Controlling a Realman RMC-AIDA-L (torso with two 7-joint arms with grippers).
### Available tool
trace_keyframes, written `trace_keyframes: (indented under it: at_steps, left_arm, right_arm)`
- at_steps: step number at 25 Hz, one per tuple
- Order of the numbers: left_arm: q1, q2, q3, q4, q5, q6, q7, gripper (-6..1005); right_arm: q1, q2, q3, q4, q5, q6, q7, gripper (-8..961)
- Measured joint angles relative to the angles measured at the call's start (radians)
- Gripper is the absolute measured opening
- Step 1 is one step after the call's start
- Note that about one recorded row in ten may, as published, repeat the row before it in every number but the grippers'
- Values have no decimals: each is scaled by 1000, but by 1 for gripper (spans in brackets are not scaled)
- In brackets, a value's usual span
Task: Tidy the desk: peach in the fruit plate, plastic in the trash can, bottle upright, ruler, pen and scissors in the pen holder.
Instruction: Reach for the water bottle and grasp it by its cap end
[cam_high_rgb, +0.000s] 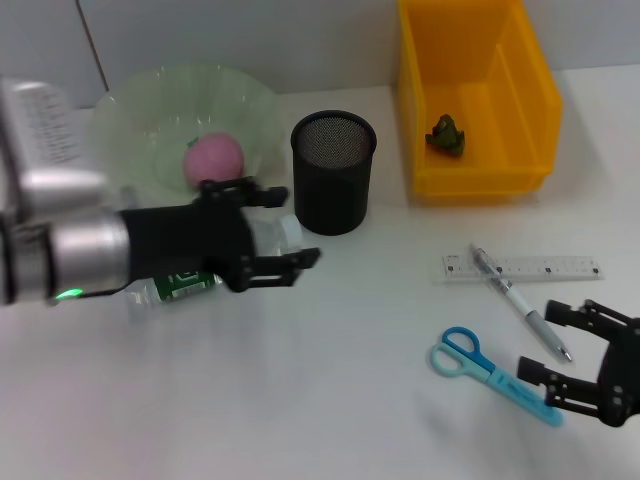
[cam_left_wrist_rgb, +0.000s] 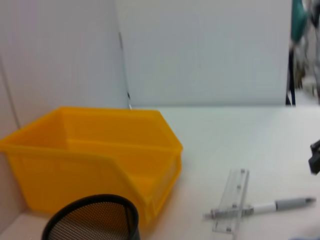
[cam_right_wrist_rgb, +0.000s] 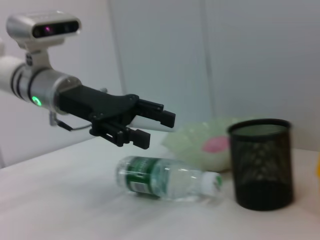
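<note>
Meanwhile, the left claw (cam_high_rgb: 283, 227) is hovering with its fingers spread above the water bottle (cam_high_rgb: 255, 243), which is lying on its side on the desk (cam_high_rgb: 330, 370) just beside the black mesh pen holder (cam_high_rgb: 333, 171). The peach (cam_high_rgb: 213, 160) is sitting in the pale green fruit plate (cam_high_rgb: 150, 110), and a dark scrap of plastic (cam_high_rgb: 447, 135) is lying in the yellow bin (cam_high_rgb: 480, 95). Near the right claw (cam_high_rgb: 565, 355), also spread, the pen (cam_high_rgb: 520, 302) is lying across the clear ruler (cam_high_rgb: 560, 268), with the blue scissors (cam_high_rgb: 490, 372) just beside them.
</note>
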Motion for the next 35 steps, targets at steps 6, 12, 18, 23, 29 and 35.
trace_keyframes:
  at_steps: [6,12,18,23,29,35]
  left_arm:
    - [-88,-2,130,63,162,-137,-214,786]
    - [-169,-8,173,35,269,-215,-325,786]
    - [-208,-8,178,-18,347,-265,-376,786]
    - [-228,-8,177,-64,369,-290,-384,786]
    - [-258,-8,177,-126,374,-328,-384,786]
    - [-275,-8,177,-163,376,-351,-378,786]
  right_arm:
    - [6,4,69,37,-65,-4,-32,820]
    - [12,6,72,48,-67,-5,-35,820]
    - [20,6,73,51,-67,-7,-36,820]
    - [28,7,73,51,-67,-10,-32,820]
    - [39,8,68,53,-67,-11,-27,820]
    - [48,8,65,54,-67,-12,-19,820]
